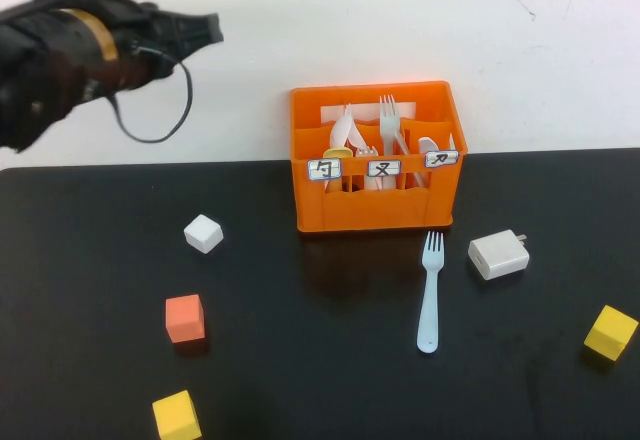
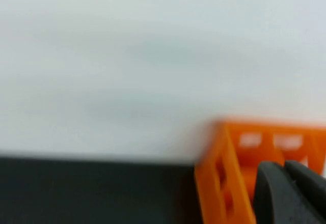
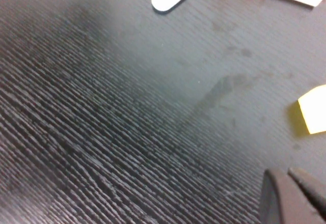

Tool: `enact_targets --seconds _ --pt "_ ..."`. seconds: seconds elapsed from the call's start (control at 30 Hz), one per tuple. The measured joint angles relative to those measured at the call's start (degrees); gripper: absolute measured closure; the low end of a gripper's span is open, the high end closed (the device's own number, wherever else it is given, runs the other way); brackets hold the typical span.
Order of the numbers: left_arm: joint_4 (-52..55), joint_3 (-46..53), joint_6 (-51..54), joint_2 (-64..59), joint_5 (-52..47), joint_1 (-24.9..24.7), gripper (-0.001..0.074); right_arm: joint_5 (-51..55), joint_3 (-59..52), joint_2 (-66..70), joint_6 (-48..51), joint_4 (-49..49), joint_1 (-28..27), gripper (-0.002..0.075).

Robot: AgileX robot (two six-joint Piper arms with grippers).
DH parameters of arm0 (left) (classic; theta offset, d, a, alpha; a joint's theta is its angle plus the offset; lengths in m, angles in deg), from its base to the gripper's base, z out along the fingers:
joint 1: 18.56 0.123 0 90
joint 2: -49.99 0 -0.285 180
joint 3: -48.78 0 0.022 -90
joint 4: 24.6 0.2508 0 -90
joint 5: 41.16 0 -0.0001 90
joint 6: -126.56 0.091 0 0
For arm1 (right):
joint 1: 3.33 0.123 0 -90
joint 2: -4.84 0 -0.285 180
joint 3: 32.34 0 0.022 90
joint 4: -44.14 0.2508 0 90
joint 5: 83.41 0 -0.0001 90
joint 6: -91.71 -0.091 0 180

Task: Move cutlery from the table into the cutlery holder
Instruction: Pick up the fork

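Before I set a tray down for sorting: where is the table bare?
Bare: the table behind the white cube, and between orange cube and blue fork. Crowded: fork, charger, holder. Left gripper is raised; right gripper hovers low.

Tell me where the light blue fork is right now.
In the high view the light blue fork lies flat on the table, right of centre, just in front of the orange cutlery holder, tines toward it, with the white charger block beside it.
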Motion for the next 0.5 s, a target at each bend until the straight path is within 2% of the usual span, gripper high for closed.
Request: enact_targets --seconds 0.1,0.33,0.5 --pt "-8.04 0.00 9.29 3.78 -9.54 -1.85 0.0735 0.41 2.37 3.77 -0.16 0.00 0.00 0.0728" --pt "-32.12 0.00 33.05 7.95 -24.07 -2.53 0.0736 3.74 12.92 17.44 -0.16 1.54 0.64 0.0728" --pt "-42.01 2.45 41.65 10.88 -31.35 -2.53 0.0736 3.84 19.99 27.72 -2.63 -0.21 6.29 0.0728"
